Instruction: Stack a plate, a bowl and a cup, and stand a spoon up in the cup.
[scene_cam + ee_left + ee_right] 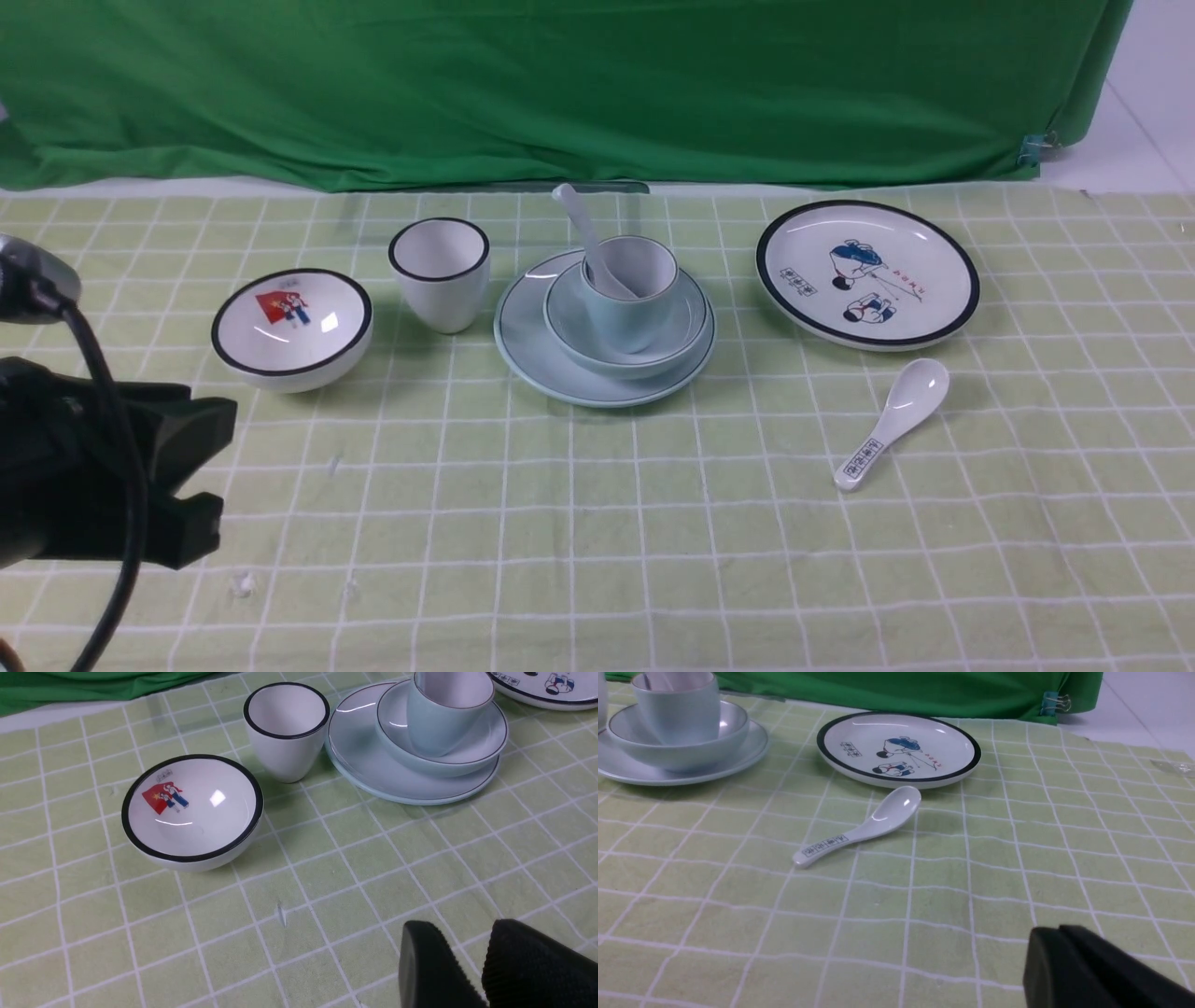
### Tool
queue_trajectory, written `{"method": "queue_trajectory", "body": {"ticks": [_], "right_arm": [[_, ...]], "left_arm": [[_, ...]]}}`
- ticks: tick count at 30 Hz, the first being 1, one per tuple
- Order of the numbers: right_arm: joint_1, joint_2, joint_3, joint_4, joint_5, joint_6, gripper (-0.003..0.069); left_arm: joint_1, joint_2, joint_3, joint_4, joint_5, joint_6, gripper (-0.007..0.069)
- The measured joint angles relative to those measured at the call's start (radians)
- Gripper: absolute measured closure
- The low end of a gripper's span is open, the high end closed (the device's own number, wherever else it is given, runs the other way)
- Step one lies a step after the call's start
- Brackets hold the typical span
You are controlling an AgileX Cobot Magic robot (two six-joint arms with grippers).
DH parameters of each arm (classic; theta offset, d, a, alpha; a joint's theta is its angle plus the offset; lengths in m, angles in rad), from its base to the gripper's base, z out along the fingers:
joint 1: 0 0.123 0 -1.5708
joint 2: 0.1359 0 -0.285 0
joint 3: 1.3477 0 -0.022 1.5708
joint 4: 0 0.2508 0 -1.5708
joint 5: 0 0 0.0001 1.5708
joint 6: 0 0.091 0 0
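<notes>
The pale blue plate (pixel 532 350) lies mid-table with the pale blue bowl (pixel 686 322) on it. Inside the bowl stands the pale blue cup (pixel 625 313). The plain white spoon (pixel 581 229) stands bowl-end down in the cup, with its handle leaning back-left. My left gripper (pixel 210 467) hovers at the near left, far from the stack. In the left wrist view this gripper (pixel 462 926) is open with nothing between its fingers. My right gripper (pixel 1057 929) is shut on nothing above bare cloth and is out of the front view.
A white black-rimmed bowl (pixel 291 327) and a white black-rimmed cup (pixel 439 271) stand left of the stack. A cartoon plate (pixel 868 271) lies to the right, with a spoon with a printed handle (pixel 892 425) in front of it. A green curtain (pixel 560 84) hangs behind.
</notes>
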Motion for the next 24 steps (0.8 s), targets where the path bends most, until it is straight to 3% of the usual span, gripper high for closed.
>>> {"method": "queue_trajectory", "body": {"ticks": [13,19,24], "right_arm": [[0.001,0.0,0.0,0.0,0.001,0.0,0.0589],[0.001,0.0,0.0,0.0,0.002,0.005,0.0568],[0.001,0.0,0.0,0.0,0.002,0.007,0.0554]], "left_arm": [[0.0,-0.017,0.018,0.0,-0.038,0.0,0.0462],[0.0,-0.22,0.235,0.005,-0.316,0.0,0.0456],[0.05,-0.477,0.452,0.114,-0.51,0.015,0.0455]]}}
